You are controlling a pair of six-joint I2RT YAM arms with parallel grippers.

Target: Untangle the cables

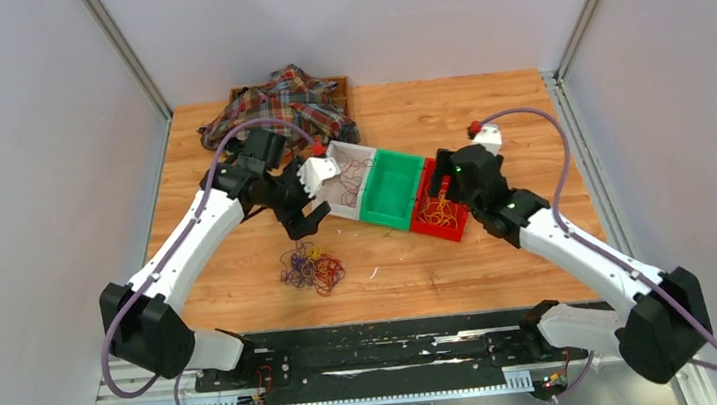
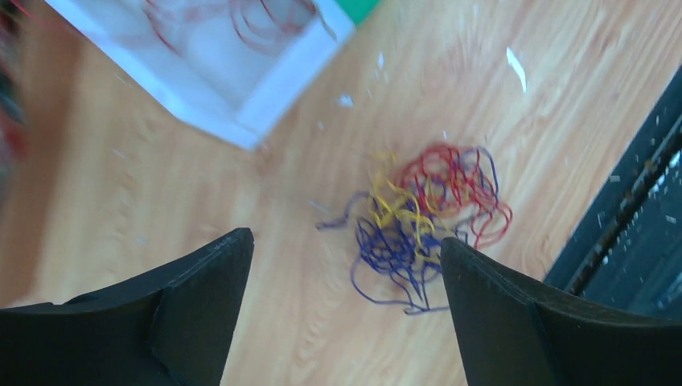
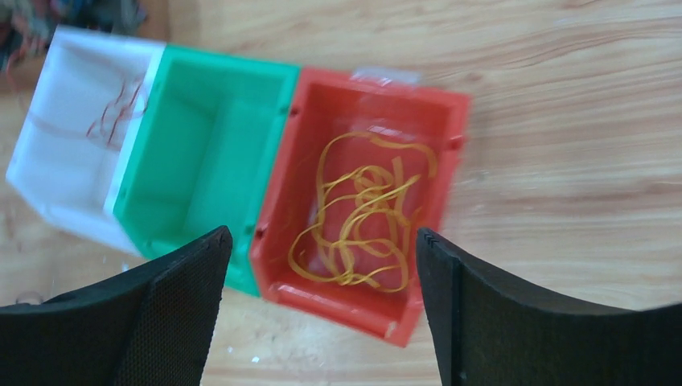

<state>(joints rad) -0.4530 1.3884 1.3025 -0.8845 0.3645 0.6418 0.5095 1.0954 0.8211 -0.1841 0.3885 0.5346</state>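
Left jaws: wide apart, nothing between them. The dark fingers (image 2: pixel 193 314) hang over the bare desk (image 1: pixel 501 258). The tangle (image 2: pixel 422 221) lies below them, untouched. In the wrist view one fingertip overlaps its edge.

Tangle: thin wire loops, loose and crossing over one another. Blue-purple strands sit at one side, red at the other, with yellow knotted between. A few blue ends trail out onto the wood. It lies flat on the desk in front of the bins, apart from them, and near the black rail (image 1: pixel 390 345) at the near edge.

Right jaws: wide apart, holding nothing, above the red bin (image 3: pixel 434 161). On that bin's floor lie yellow loops (image 3: pixel 362 217), one colour only and loosely coiled.

Bins: three in a slanted row, side against side: white bin (image 3: pixel 56 185), green bin (image 3: pixel 201 161), then the red bin. The white bin holds a few dark red loops (image 3: pixel 112 117).

Plaid cloth (image 1: pixel 279 105): bunched at the far left of the desk, behind the left arm.
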